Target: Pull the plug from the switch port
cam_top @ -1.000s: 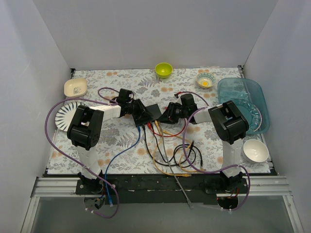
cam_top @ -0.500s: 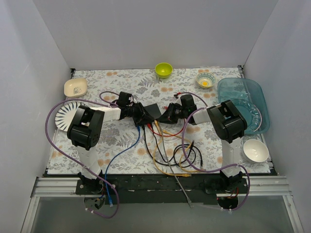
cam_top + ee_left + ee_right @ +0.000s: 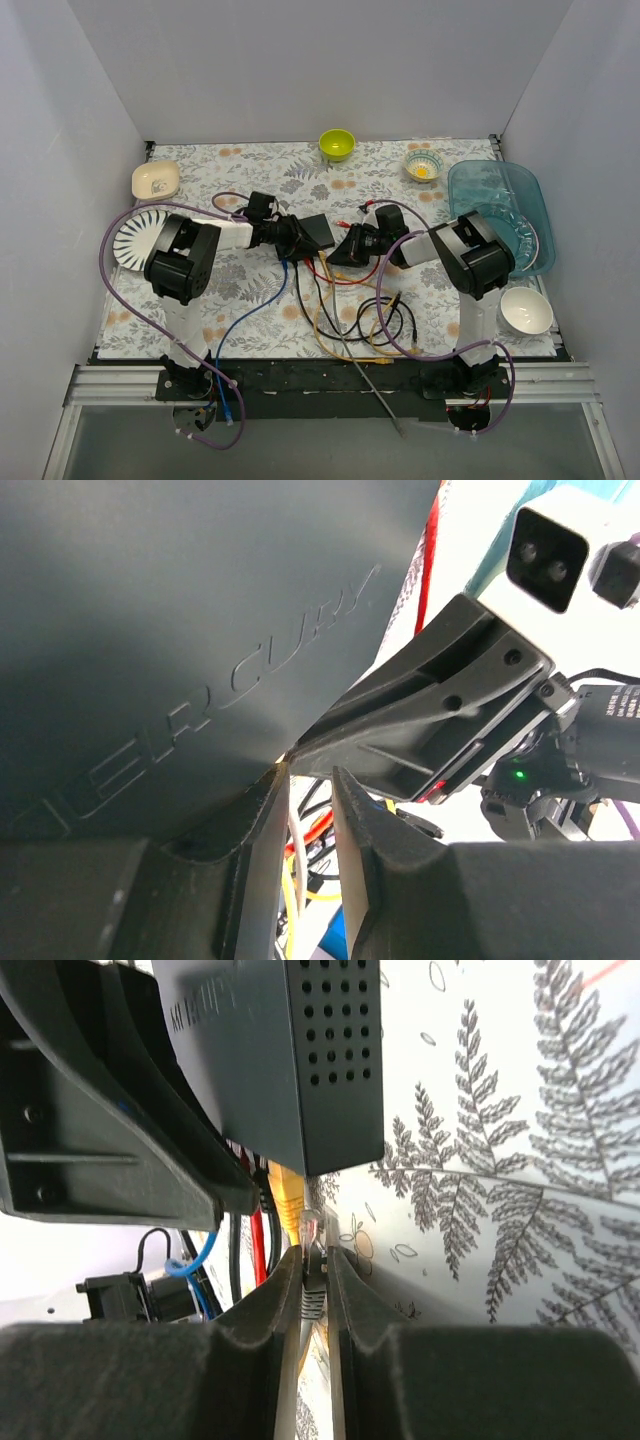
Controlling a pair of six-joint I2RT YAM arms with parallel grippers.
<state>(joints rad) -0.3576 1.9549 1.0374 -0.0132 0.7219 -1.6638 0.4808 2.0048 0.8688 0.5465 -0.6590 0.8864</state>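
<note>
The black network switch (image 3: pixel 320 230) lies mid-table with several cables at its near edge. My right gripper (image 3: pixel 343 252) is at its front right corner. In the right wrist view the right gripper (image 3: pixel 313 1255) is shut on a grey plug (image 3: pixel 312 1235). The plug's clear tip is out of the switch (image 3: pixel 290 1060), just in front of the port row. A yellow plug (image 3: pixel 287 1195) sits in the port beside it. My left gripper (image 3: pixel 296 240) rests against the switch's front edge, near its right corner. In the left wrist view the left gripper (image 3: pixel 308 775) stands narrowly apart with nothing between its jaws, touching the switch (image 3: pixel 180 630).
Loose red, yellow, black and blue cables (image 3: pixel 350 315) tangle in front of the switch. A green bowl (image 3: pixel 337 144) and a small patterned bowl (image 3: pixel 422 166) stand at the back. A blue tray (image 3: pixel 500 215) and a white bowl (image 3: pixel 526 310) are on the right; a cream dish (image 3: pixel 156 180) and a ribbed plate (image 3: pixel 130 235) on the left.
Both grippers have shifted slightly toward the near side of the switch. The right wrist has moved a little toward the near side. The switch has barely moved.
</note>
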